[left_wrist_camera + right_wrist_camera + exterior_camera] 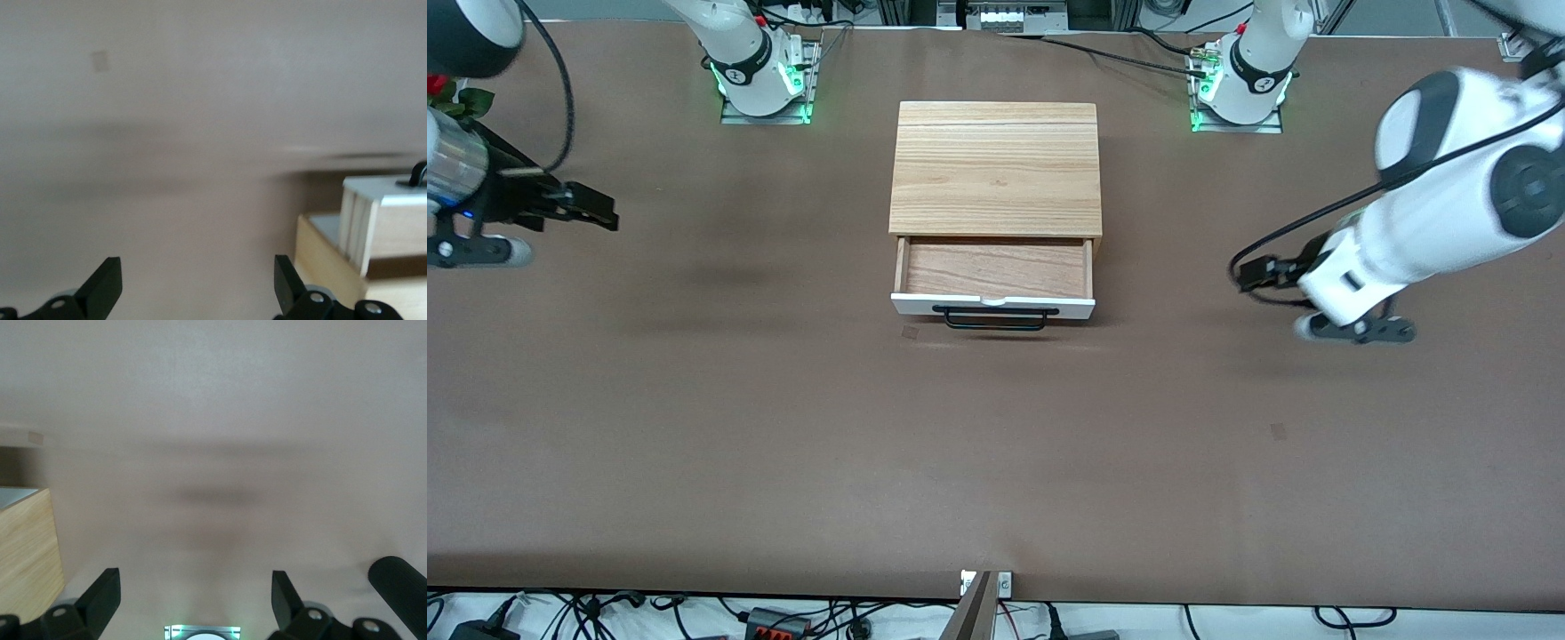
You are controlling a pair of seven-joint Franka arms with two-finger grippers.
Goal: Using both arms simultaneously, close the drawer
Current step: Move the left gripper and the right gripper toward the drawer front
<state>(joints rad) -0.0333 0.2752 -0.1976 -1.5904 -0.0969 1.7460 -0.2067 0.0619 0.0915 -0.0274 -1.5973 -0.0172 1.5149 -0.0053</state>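
The drawer (pixel 996 269) stands pulled out of the front of the light-oak cabinet (pixel 996 169) at mid-table. Its white front panel (pixel 992 307) and black bar handle (pixel 996 318) face the front camera. My left gripper (pixel 1258 274) is open and empty above the table, toward the left arm's end, level with the drawer. The left wrist view shows its gripper (pixel 193 267) wide open, with the drawer's panel (pixel 383 190) to one side. My right gripper (pixel 596 212) is open and empty toward the right arm's end. It is also wide open in the right wrist view (pixel 195 580).
Both arm bases (pixel 760 71) (pixel 1240 80) glow green beside the cabinet's back. A red rose with leaves (pixel 449 93) shows at the right arm's end. The right wrist view shows the cabinet's side (pixel 27 553) and a black cylinder (pixel 400 587).
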